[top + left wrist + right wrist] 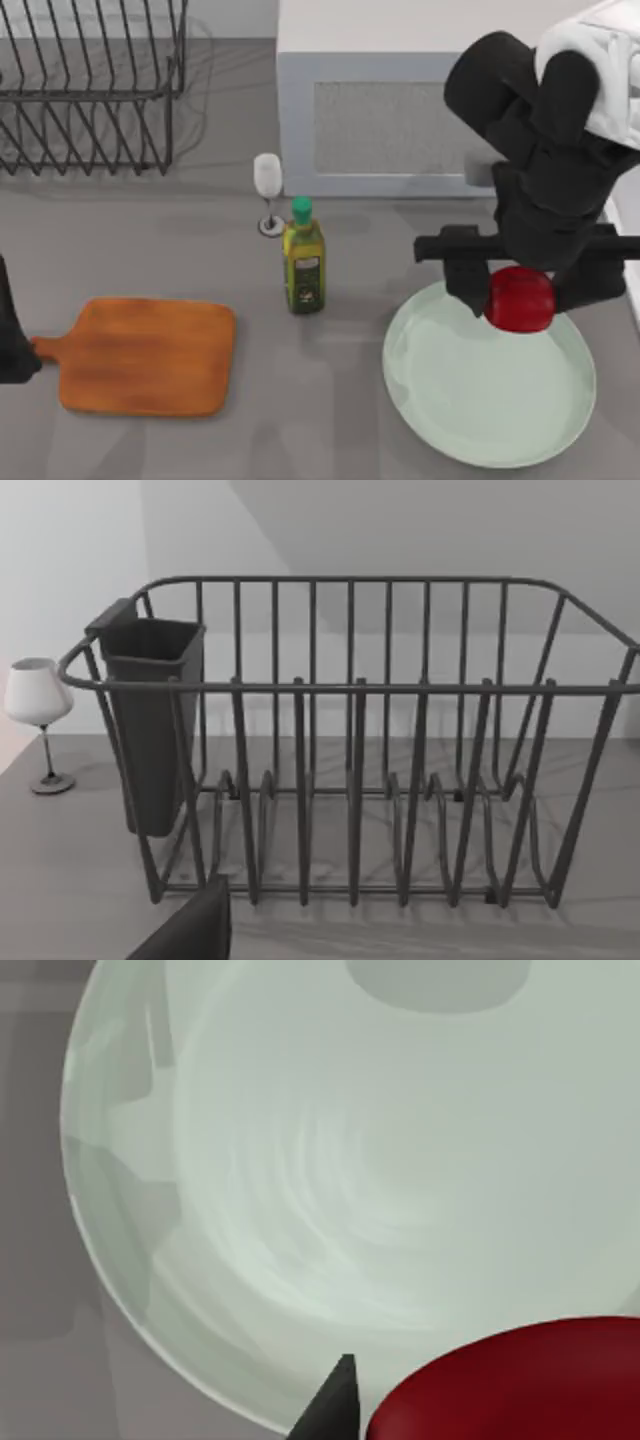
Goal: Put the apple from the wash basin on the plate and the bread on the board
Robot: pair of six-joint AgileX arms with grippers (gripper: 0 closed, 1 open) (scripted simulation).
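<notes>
Red apple (520, 1385) sits closest to the right wrist camera, clamped between the right gripper (520, 295) jaws, held over the far rim area of the plate (470, 400), whether touching it or not can't be told. Apple looks glossy, rigid and light, likely slippery; a side pinch across its widest part seems right, and it may roll once let go, so release low. Plate is on the right of the desk. Board (140, 355) lies bare on the left, oil bottle (303, 260) and wine glass (268, 190) between. Left gripper, jaws not discernible, faces the dish rack (350, 740). Bread not located.
</notes>
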